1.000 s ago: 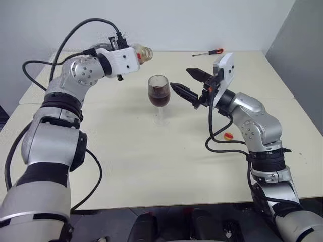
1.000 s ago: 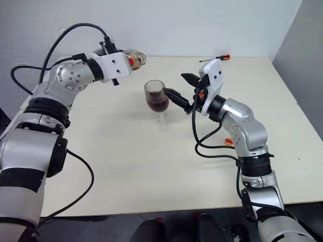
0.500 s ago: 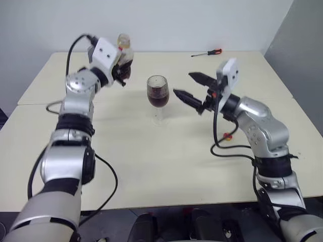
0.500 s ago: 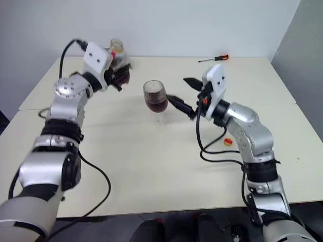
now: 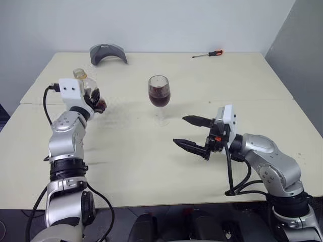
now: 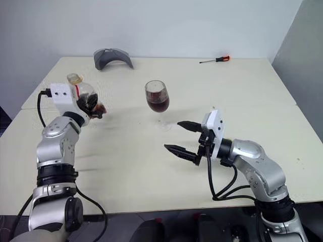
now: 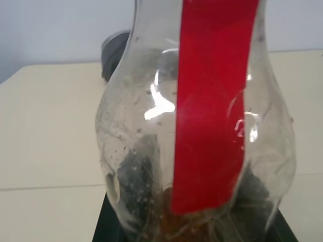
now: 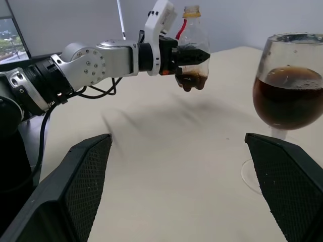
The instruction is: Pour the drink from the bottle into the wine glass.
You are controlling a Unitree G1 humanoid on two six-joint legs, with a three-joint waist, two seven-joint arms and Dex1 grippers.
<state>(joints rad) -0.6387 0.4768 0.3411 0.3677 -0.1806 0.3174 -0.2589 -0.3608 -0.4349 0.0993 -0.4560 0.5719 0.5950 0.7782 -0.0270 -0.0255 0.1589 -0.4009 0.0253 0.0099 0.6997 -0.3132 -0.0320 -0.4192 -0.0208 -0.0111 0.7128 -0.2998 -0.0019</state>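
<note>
this looked like a robotics lab or test room rather than a home: two plain cream tables (image 5: pixel 151 166) were pushed together edge to edge, with bare pale walls (image 5: pixel 166 25) behind them and a grey partition (image 5: pixel 303 45) on the right. a red-handled screwdriver (image 5: pixel 208 53) lay loose at the far edge, and a grey curved piece of plastic (image 5: pixel 108 52) sat near the far left. through the right wrist view a window (image 8: pixel 14 40) showed at one side
</note>
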